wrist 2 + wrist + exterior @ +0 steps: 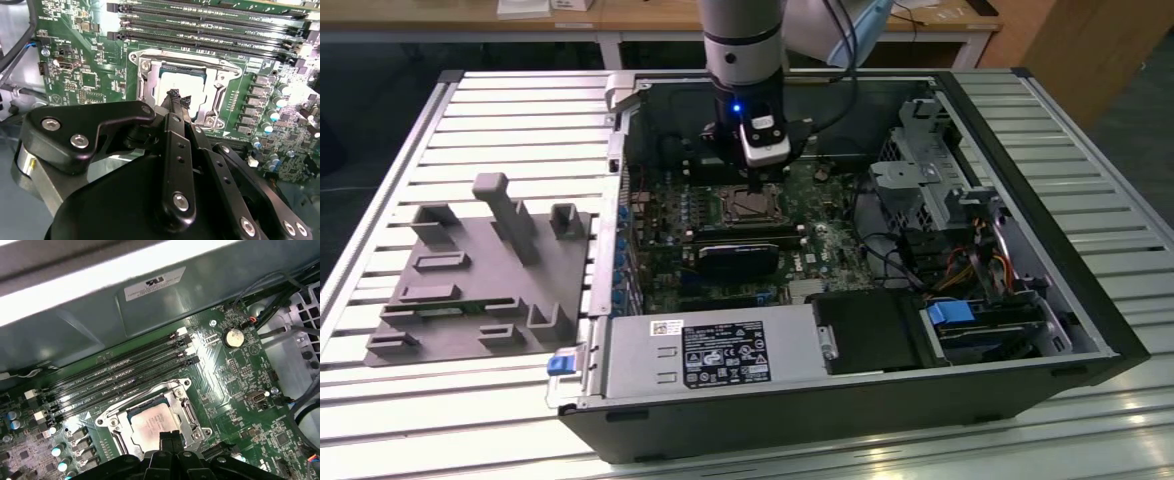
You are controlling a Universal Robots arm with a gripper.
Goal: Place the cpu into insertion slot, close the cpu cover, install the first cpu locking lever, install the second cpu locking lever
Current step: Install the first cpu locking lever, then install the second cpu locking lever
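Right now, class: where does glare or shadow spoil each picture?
Exterior view: glare on the slatted table, case interior dim. Second wrist view: bright wash over the capacitors; the cpu's top is washed nearly white. First wrist view: the case edge is blown out.

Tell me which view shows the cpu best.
The first wrist view: the cpu lies flat in the insertion slot, its top mostly unobstructed. In the second wrist view the pincer covers part of it; in the exterior view it is a small square under the arm.
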